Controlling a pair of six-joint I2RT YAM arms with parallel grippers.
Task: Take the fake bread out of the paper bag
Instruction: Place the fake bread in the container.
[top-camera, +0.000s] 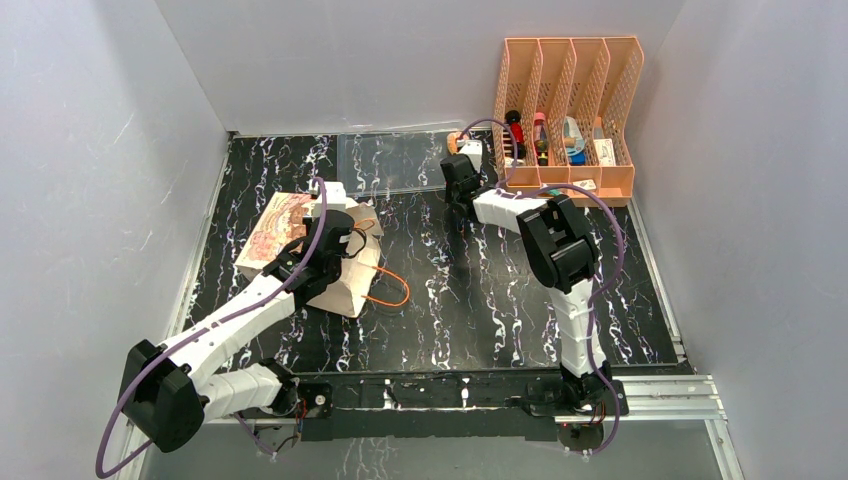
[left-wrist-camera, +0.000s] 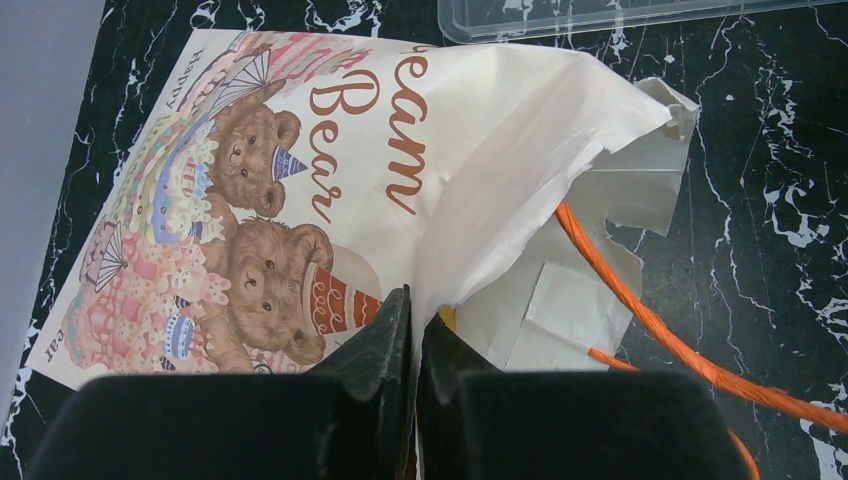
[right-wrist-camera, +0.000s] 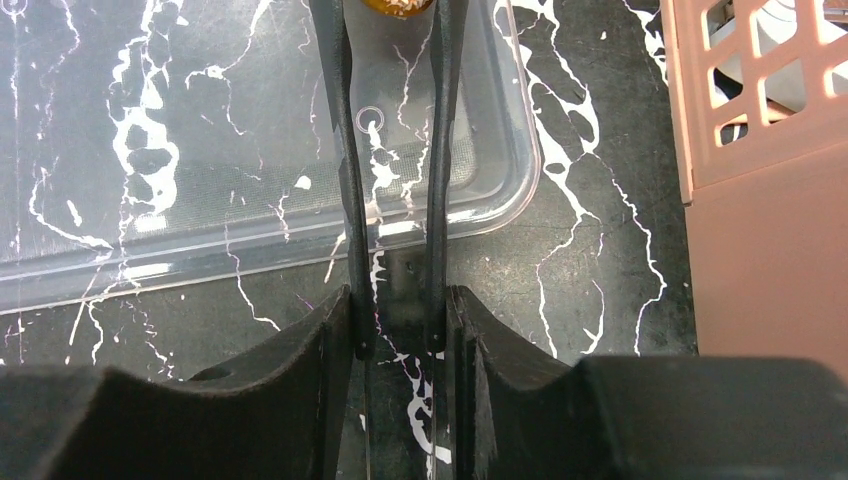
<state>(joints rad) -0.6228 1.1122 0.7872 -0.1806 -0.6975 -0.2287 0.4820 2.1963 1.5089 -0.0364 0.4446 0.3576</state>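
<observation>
Two arms are seen stretched over a black, white-veined marble-patterned table (top-camera: 450, 300). A cream-tan paper bag (left-wrist-camera: 480, 130), printed with pinkish-brown teddy bears and brown lettering, is laid on its side at the table's left. Its printed face is turned up and its crumpled mouth is turned toward the right. The left gripper (left-wrist-camera: 413, 312) is pressed closed on the upper paper edge of that mouth, with the paper pinched between its two black fingers. A thin orange cord handle (left-wrist-camera: 640, 310) is trailed out of the mouth onto the table. A small yellow spot is glimpsed just inside the mouth beside the fingers; what it is cannot be told.

A clear, shallow plastic tray (right-wrist-camera: 200, 170) with rounded corners is set flat at the far middle of the table, apart from the bag. The right gripper (right-wrist-camera: 395, 30) is held low over the tray's right-hand end, its long thin fingers parted so that the tray is seen between them. One small golden-brown fake bread piece (right-wrist-camera: 400, 6) is seen between the fingertips over the tray, cut off by the picture's upper edge, so its shape cannot be made out. A slim gap is seen at its left side, so it is not clamped. An orange plastic lattice file rack (top-camera: 570, 100) with several slots is stood just right of the tray, with small items lodged in its compartments.
</observation>
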